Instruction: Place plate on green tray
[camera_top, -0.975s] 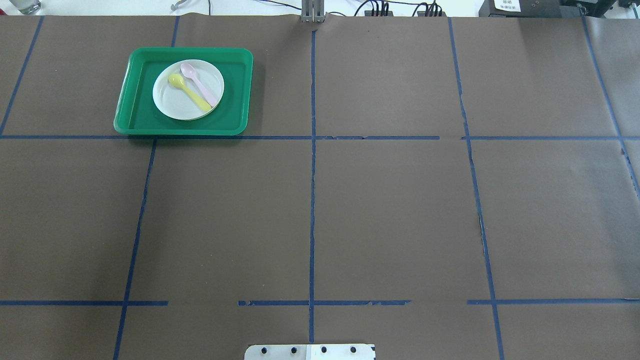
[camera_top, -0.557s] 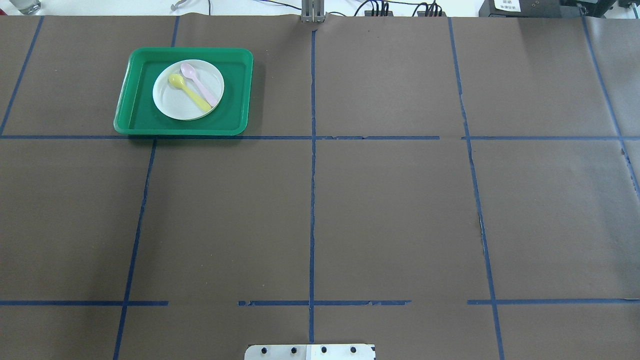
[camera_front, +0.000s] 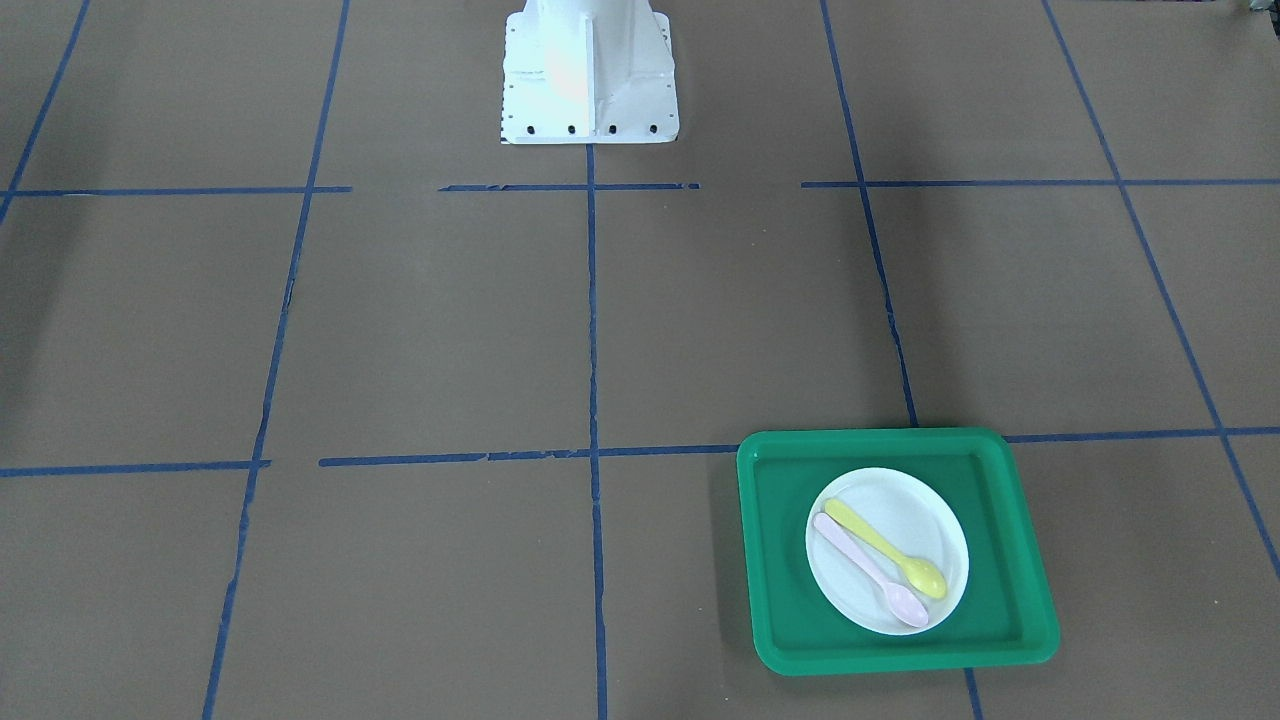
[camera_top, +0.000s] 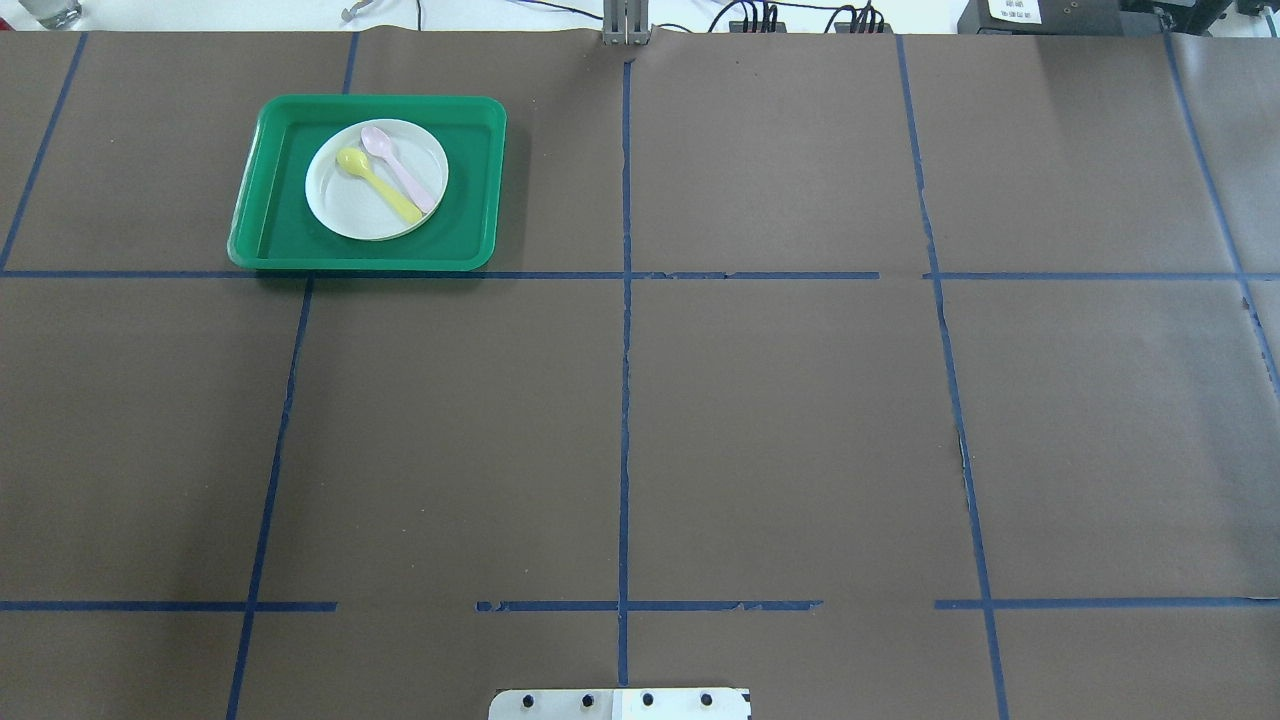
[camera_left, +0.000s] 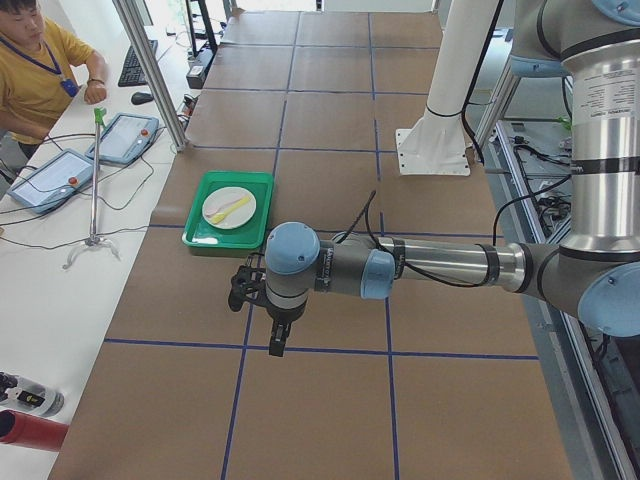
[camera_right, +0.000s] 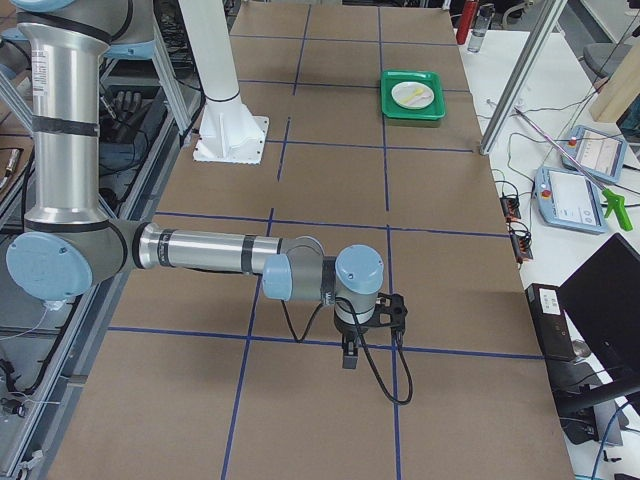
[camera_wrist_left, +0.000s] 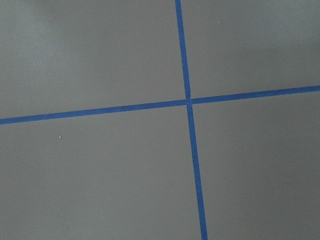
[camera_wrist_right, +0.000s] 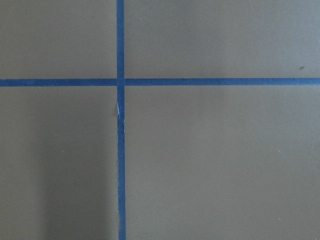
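The small white plate (camera_top: 350, 208) lies inside the green tray (camera_top: 272, 236) at the table's far left, with a yellow spoon (camera_top: 380, 187) and a pale pink spoon (camera_top: 402, 172) on it. Plate (camera_front: 922, 520) and tray (camera_front: 780, 570) also show in the front view. My left gripper (camera_left: 276, 344) shows only in the exterior left view, above the brown table well short of the tray; I cannot tell if it is open. My right gripper (camera_right: 347, 360) shows only in the exterior right view, far from the tray (camera_right: 412, 112); I cannot tell its state.
Brown paper with blue tape lines covers the table. The robot's white base (camera_front: 588, 80) stands at the near middle edge. An operator (camera_left: 35, 60) sits past the far edge with two pendants (camera_left: 125, 135). A metal post (camera_left: 150, 70) stands beside the tray.
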